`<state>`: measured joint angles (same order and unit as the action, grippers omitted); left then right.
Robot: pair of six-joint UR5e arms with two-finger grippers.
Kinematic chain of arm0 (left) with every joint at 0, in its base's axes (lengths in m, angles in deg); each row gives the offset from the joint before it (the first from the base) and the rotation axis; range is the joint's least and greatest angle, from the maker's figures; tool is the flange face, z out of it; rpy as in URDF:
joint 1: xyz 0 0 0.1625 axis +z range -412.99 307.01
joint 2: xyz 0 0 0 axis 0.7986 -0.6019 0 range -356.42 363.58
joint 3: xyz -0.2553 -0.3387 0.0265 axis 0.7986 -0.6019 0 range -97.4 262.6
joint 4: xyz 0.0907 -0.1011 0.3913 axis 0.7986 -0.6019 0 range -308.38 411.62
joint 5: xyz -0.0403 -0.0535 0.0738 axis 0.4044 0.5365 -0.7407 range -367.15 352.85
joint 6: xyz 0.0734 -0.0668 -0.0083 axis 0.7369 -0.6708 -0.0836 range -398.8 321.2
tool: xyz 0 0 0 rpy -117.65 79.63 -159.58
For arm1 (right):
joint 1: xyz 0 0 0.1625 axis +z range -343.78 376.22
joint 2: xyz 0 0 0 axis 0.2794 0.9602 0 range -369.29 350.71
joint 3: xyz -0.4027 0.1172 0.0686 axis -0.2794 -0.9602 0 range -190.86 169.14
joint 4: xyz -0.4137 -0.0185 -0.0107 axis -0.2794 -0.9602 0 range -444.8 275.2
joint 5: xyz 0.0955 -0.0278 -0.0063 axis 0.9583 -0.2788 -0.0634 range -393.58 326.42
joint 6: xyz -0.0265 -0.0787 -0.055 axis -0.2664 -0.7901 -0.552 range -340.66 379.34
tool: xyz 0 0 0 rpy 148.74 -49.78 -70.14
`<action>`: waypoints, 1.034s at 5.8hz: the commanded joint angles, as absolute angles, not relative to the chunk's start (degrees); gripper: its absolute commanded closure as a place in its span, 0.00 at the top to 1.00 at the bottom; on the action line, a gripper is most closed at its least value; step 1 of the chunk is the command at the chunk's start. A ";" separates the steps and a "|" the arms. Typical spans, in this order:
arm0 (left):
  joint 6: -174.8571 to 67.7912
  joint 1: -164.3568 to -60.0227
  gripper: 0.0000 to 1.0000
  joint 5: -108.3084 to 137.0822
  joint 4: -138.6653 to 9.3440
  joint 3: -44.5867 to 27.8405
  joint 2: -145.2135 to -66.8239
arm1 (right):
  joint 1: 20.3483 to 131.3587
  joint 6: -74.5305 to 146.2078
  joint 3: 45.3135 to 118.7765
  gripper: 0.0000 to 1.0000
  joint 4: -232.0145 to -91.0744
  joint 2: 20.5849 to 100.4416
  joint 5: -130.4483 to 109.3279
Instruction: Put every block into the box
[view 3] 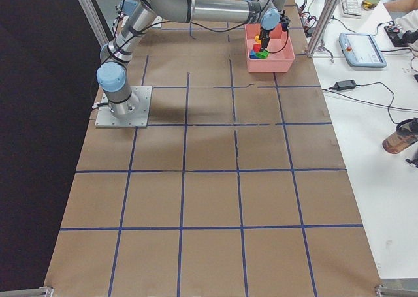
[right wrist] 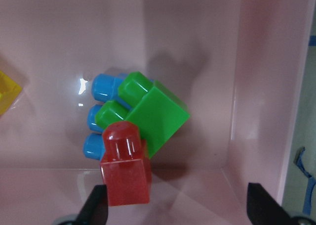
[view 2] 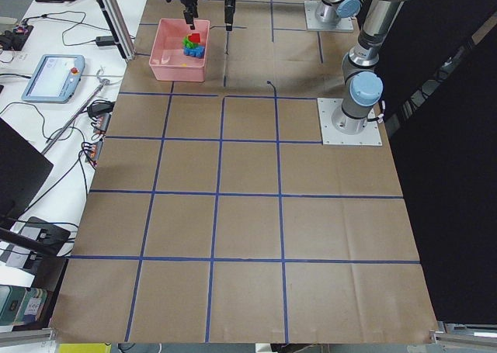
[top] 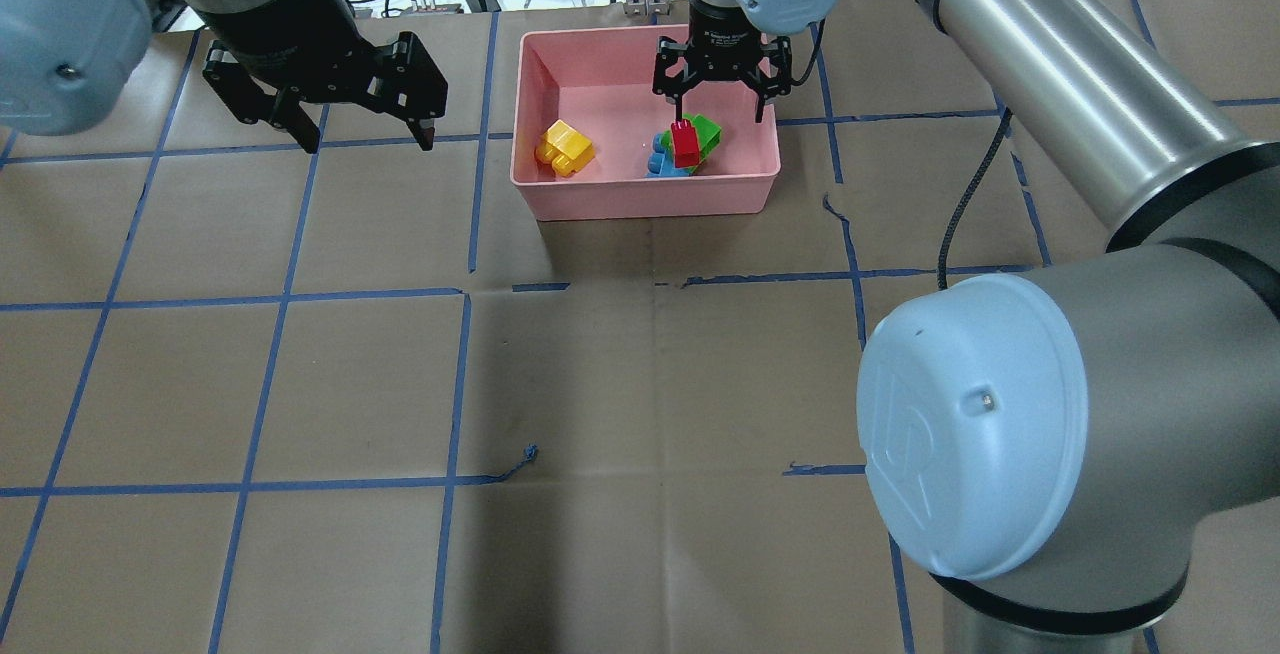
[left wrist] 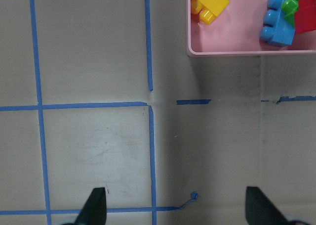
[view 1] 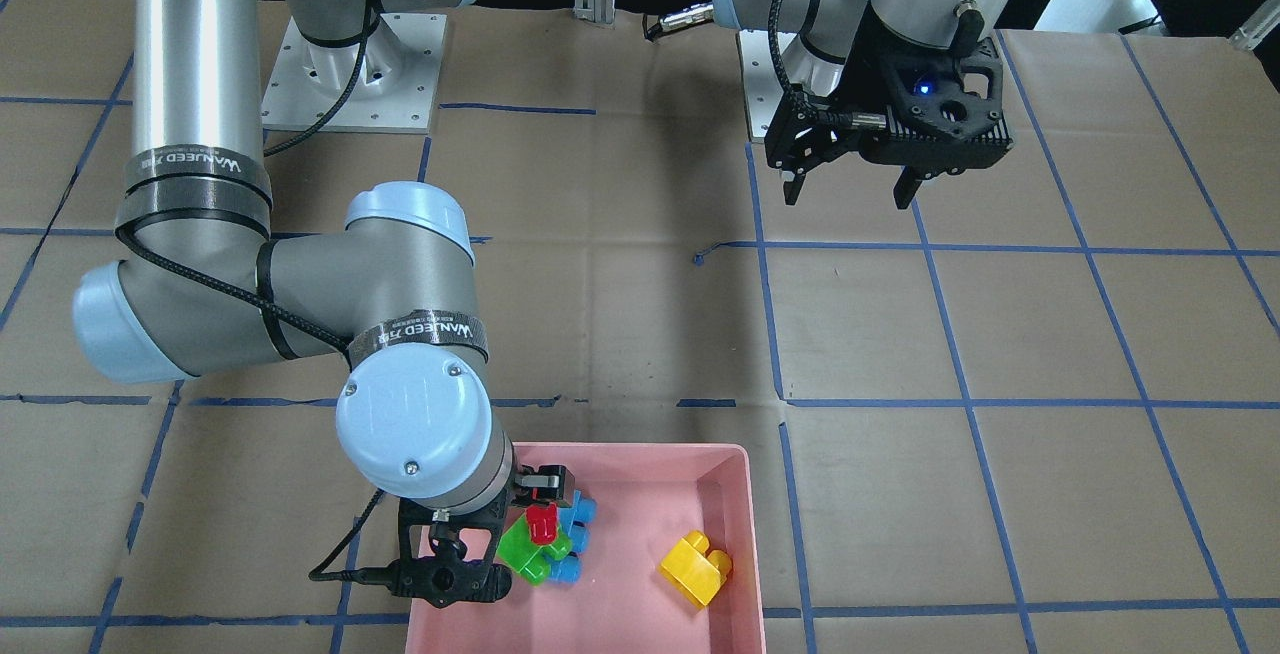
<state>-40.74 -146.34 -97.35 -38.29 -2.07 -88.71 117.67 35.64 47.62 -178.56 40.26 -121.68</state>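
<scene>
Pink shallow plastic tray, at your edge of the table, is holding the studded yellow brick, green brick, blue brick and red brick. Left gripper and right gripper are hanging spread, empty; loading appears complete.

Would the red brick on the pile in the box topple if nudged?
Probably topples: the red brick rests loosely against the tilted green brick and blue brick, apparently not pressed onto studs. Its glossy hard plastic suggests stiff, light and slippery. The box wall should catch it.
</scene>
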 commanded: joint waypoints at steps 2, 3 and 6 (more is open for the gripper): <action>-40.74 -146.25 1.00 -97.32 -38.29 -1.96 -88.71 | 111.69 28.80 48.46 1.00 -167.54 49.65 -121.91; -40.74 -146.33 1.00 -97.41 -38.29 -1.95 -88.62 | 110.45 27.09 51.34 0.99 -163.76 54.20 -122.09; -40.74 -146.25 1.00 -97.41 -38.29 -2.04 -88.71 | 106.50 25.58 70.82 0.99 -164.16 73.44 -121.83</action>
